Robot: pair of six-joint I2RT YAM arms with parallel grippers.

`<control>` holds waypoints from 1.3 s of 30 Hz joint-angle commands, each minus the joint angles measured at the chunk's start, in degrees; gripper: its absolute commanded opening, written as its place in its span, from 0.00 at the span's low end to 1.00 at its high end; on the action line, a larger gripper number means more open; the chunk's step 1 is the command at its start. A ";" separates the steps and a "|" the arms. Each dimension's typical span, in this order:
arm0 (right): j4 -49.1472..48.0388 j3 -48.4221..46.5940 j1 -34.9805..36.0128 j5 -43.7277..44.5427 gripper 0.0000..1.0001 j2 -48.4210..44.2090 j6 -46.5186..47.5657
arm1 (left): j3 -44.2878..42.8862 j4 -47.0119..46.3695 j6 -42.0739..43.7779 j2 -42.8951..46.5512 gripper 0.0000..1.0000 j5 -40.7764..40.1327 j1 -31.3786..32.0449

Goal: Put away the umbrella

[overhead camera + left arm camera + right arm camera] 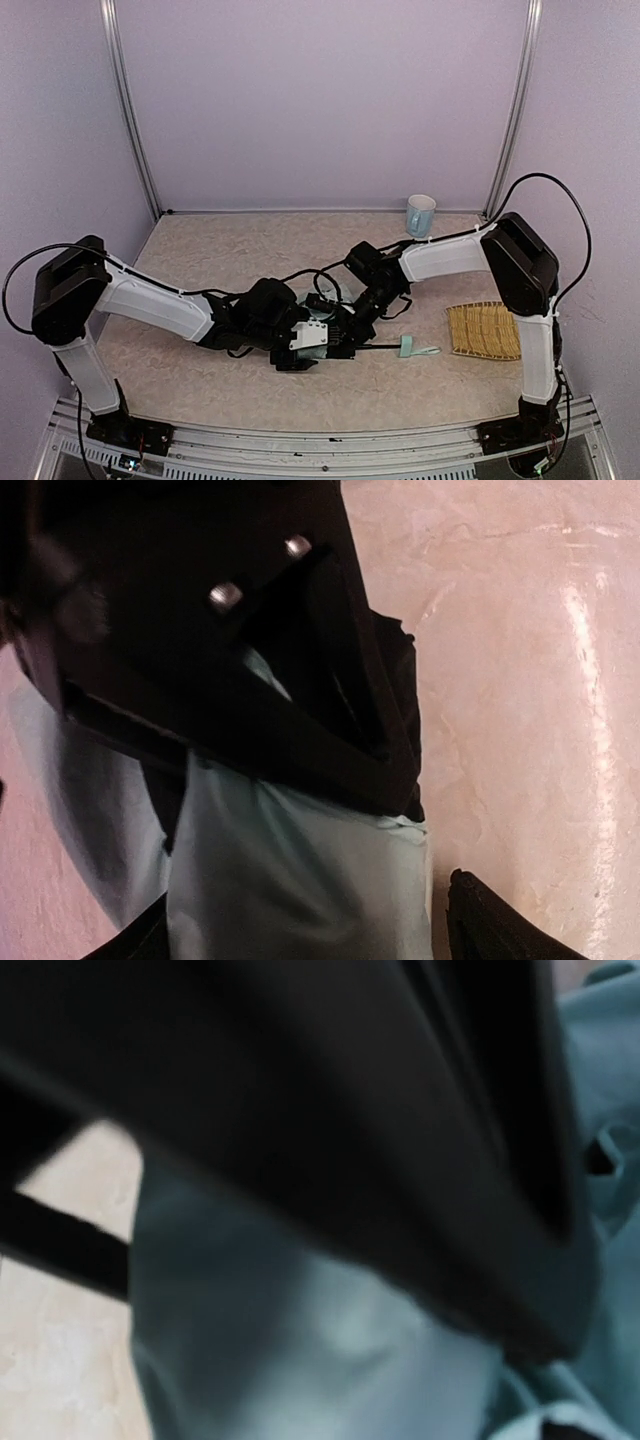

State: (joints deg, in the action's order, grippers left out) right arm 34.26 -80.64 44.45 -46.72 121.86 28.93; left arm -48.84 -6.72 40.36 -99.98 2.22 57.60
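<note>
The umbrella [305,302] lies at the middle of the table, its pale mint fabric mostly hidden under both grippers. Its thin black shaft [380,347] runs right to the small mint handle [408,347] with its wrist loop. My left gripper [318,345] is down over the folded fabric. In the left wrist view its dark fingers [495,925] stand wide apart on either side of the mint fabric [300,880], with a gap at the right finger. My right gripper [352,322] presses in from the right. Its view shows mostly blurred mint fabric [330,1360] and black gripper parts; its fingers cannot be made out.
A pale blue mug [420,215] stands at the back right by the wall. A woven yellow straw mat [485,330] lies at the right edge near the right arm's base. Walls close the table on three sides.
</note>
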 commanded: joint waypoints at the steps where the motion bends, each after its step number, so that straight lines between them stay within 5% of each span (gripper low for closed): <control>1: 6.09 1.88 1.09 1.00 0.10 3.92 -2.36 | -3.11 4.74 -1.72 -4.62 0.78 3.55 -1.28; 5: 2.76 2.07 0.01 -0.59 0.17 2.07 -3.67 | -6.82 11.55 -5.12 -8.57 0.60 4.44 -1.65; 9: -1.02 3.71 -1.59 -0.30 0.35 -1.86 -5.51 | -8.99 17.77 -10.04 -11.43 0.39 10.72 -2.67; 19: -12.81 15.54 -3.05 10.66 0.79 -16.49 -9.25 | -12.87 26.16 -20.80 -16.37 0.17 19.29 -3.28; 31: -32.94 33.90 -2.65 26.61 0.80 -41.10 -8.47 | -16.81 31.49 -22.39 -19.98 0.14 29.72 -8.64; 39: -49.08 48.54 9.66 39.79 0.80 -49.85 5.68 | -18.15 33.77 -22.47 -20.67 0.18 32.63 -11.66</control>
State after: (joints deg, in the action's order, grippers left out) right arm -5.93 -36.23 49.60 -15.51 71.35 26.72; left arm -68.97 13.19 19.77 -115.98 35.11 47.05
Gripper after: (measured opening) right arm 0.799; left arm 0.336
